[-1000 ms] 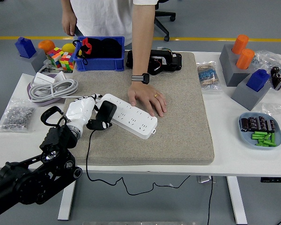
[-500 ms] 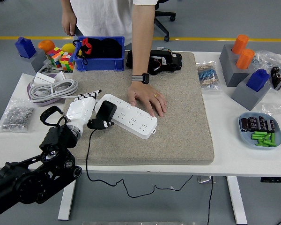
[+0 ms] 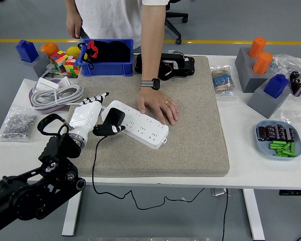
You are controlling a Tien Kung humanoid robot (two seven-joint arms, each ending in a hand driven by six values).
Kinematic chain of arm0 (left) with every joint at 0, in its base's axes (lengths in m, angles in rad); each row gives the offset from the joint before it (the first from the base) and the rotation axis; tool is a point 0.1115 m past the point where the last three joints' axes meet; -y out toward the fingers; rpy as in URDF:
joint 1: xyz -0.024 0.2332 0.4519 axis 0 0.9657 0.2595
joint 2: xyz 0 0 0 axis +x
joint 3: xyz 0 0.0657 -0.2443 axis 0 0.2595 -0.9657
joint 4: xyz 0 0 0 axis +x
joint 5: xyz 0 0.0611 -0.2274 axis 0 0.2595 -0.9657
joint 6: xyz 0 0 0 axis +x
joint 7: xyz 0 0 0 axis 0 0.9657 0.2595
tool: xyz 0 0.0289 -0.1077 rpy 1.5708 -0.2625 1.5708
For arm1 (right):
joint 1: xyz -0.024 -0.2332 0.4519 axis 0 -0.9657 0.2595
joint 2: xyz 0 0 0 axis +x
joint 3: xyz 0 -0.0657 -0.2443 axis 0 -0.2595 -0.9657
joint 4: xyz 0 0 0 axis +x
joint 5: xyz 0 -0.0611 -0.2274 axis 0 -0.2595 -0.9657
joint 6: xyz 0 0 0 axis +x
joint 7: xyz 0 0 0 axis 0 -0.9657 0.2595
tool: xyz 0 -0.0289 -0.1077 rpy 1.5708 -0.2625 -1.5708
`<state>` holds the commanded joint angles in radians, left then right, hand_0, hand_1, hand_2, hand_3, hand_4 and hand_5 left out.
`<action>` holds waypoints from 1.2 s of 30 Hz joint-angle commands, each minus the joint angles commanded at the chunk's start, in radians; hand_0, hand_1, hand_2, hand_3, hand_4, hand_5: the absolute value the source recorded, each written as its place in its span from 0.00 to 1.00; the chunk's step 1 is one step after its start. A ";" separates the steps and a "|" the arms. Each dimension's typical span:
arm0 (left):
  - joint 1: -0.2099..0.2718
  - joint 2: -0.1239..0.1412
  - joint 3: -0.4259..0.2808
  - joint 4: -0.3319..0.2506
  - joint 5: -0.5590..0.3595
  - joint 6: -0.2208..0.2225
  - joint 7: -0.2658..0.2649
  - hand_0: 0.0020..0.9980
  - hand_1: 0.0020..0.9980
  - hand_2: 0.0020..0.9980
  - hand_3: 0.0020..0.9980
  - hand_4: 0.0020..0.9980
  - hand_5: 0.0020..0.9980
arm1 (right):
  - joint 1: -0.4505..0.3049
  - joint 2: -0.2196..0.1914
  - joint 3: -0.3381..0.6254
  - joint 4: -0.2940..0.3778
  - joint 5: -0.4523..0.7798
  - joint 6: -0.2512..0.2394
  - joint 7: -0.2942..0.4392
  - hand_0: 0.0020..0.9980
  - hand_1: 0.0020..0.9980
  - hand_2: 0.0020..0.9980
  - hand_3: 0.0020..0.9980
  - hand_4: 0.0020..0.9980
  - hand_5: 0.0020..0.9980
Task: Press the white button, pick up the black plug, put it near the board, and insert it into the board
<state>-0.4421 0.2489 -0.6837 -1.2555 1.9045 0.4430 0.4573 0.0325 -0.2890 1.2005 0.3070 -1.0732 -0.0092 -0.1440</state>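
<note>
A white power strip lies slanted on the grey felt mat. The black plug stands on the strip's left end, and its black cable runs down over the table's near edge. My left hand is just left of the plug. Its white fingers are spread up and away, while the black-tipped thumb lies under the plug's near side. A person's hand rests flat on the mat at the strip's far edge. I cannot make out the white button.
At the back are a blue bin and a black device. To the left lie a coiled white cable and a bag of screws. On the right stand grey blocks with orange cylinders and a plate of batteries.
My left hand's fingers have lifted off the plug and spread upward. The plug stays on the strip's left end. The person's hand has not moved.
</note>
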 joint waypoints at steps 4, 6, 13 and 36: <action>0.032 0.030 -0.022 -0.036 -0.050 0.064 -0.139 1.00 1.00 1.00 1.00 1.00 0.52 | -0.001 -0.001 0.003 -0.002 -0.002 0.000 0.000 0.64 0.64 0.62 0.60 0.67 0.45; 0.045 0.042 -0.030 -0.046 -0.070 0.081 -0.207 1.00 1.00 1.00 1.00 1.00 0.52 | -0.001 -0.001 0.005 -0.002 -0.002 0.000 0.000 0.64 0.64 0.62 0.60 0.67 0.45; 0.102 0.096 -0.063 -0.050 -0.186 0.076 -0.478 0.97 0.92 0.81 0.81 0.81 0.58 | 0.000 -0.002 0.007 0.001 -0.001 0.000 0.001 0.63 0.64 0.62 0.60 0.67 0.45; 0.117 0.125 -0.037 -0.014 -0.124 -0.022 -0.463 0.99 0.96 0.89 0.86 0.77 0.65 | 0.004 -0.010 -0.007 0.000 0.004 0.000 0.001 0.63 0.64 0.62 0.60 0.67 0.45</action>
<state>-0.3253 0.3737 -0.7205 -1.2698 1.7802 0.4206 -0.0057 0.0366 -0.2990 1.1934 0.3069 -1.0689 -0.0092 -0.1428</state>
